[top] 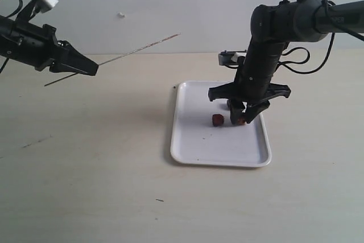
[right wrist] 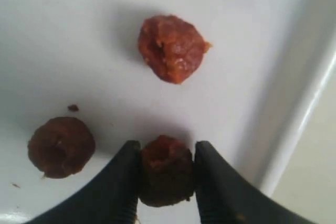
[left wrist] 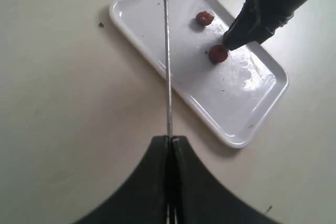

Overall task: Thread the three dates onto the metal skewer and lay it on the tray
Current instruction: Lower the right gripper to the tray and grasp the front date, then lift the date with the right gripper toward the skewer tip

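Note:
My left gripper (top: 86,66) is shut on the thin metal skewer (top: 139,48) and holds it in the air left of the white tray (top: 219,147); the rod slants up towards the tray. In the left wrist view the skewer (left wrist: 167,66) runs straight out from the closed jaws. My right gripper (top: 243,119) reaches down into the tray near its right rim. Its fingers (right wrist: 122,182) press on both sides of one date (right wrist: 165,170). Two more dates (right wrist: 172,48) (right wrist: 61,146) lie loose on the tray close by. One loose date (top: 217,120) shows in the exterior view.
The tray (left wrist: 247,98) lies on a plain beige table (top: 85,157). A few dark specks (top: 160,200) dot the tabletop. The right arm (top: 267,44) stands over the tray's far right part. The tray's raised rim (right wrist: 299,114) runs right beside the held date.

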Robot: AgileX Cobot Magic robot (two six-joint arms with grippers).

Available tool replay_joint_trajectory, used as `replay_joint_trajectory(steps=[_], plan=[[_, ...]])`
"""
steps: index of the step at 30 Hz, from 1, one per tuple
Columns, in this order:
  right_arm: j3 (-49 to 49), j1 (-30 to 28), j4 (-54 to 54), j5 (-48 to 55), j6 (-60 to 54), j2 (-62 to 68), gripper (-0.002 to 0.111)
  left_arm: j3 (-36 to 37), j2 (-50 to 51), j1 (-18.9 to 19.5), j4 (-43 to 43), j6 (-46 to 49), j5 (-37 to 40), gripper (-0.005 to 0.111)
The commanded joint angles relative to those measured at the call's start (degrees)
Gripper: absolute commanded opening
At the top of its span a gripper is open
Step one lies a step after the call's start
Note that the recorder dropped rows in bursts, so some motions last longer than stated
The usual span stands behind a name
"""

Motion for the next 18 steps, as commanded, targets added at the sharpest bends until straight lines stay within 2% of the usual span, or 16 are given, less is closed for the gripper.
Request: replay_joint_trajectory(steps=[1, 7, 10, 15, 18], plan=[[-0.58, -0.02, 0.04, -2.42, 2.35, -3.29, 0.033, 0.17, -0.71, -0.12, -0.61, -5.86, 0.45, 0.000], [-0.58, -0.02, 0.16, -9.31, 6.66, -5.66, 0.032, 0.26, -0.49, -0.63, -0.61, -13.46, 5.14, 0.000], [-0.58, -0.23, 1.42, -14.50, 9.86, -6.00, 0.032, 0.85, 0.42, -2.27, -0.51, -15.26, 6.70, 0.000], [-0.58, -0.94, 11.07, -23.25, 11.23, -6.00, 0.032, 4.67, 0.80, -5.34, -2.61, -15.56, -1.66, 0.000], [-0.58, -1.17, 17.01, -26.77, 11.23, -6.00, 0.032, 5.39, 0.80, -6.30, -4.33, -15.56, -3.81, 0.000]])
